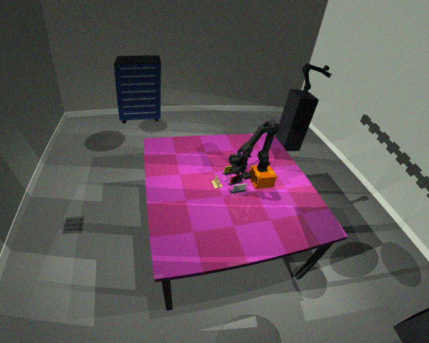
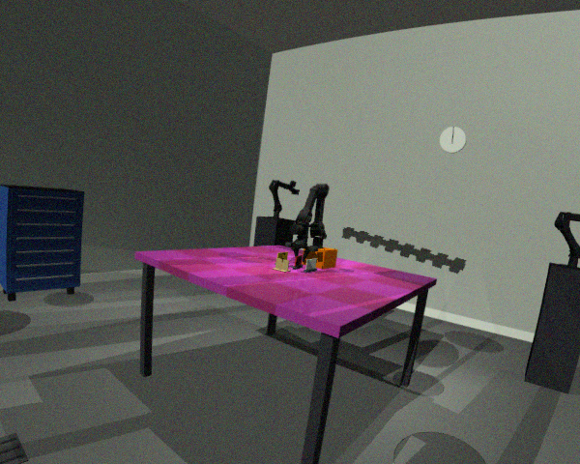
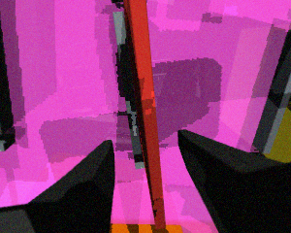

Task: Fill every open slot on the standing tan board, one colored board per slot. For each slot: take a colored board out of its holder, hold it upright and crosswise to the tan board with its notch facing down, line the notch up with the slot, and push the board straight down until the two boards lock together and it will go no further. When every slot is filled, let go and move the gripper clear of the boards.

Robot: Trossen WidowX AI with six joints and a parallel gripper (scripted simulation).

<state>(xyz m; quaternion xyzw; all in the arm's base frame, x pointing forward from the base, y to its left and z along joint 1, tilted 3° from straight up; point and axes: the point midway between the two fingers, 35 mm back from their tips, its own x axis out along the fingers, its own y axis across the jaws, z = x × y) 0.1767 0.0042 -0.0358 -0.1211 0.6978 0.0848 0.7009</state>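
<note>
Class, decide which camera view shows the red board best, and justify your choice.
The wrist view: the red board appears large there, its long edge running between the open fingers. The top and exterior views show only a small red patch beneath the arm.

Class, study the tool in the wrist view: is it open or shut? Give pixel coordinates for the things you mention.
Open: its fingers stand apart, with a visible gap on both sides of the red board (image 3: 146, 104).

The table (image 1: 207, 217) (image 2: 260, 284) is checkered in 2 tones, magenta-violet and deep pink-red, on black legs; 1 board (image 1: 234, 179) (image 2: 298, 261) (image 3: 147, 102) is red, 1 (image 1: 227, 169) (image 3: 286, 138) yellow, 1 (image 1: 239, 187) (image 2: 310, 264) pale grey-white; the standing board (image 1: 217, 181) (image 2: 281, 263) is tan; the block (image 1: 263, 178) (image 2: 329, 258) orange; the arm (image 1: 257, 141) (image 2: 312, 210) black; the cabinet (image 1: 139, 88) (image 2: 45, 240) blue with pale stripes
</note>
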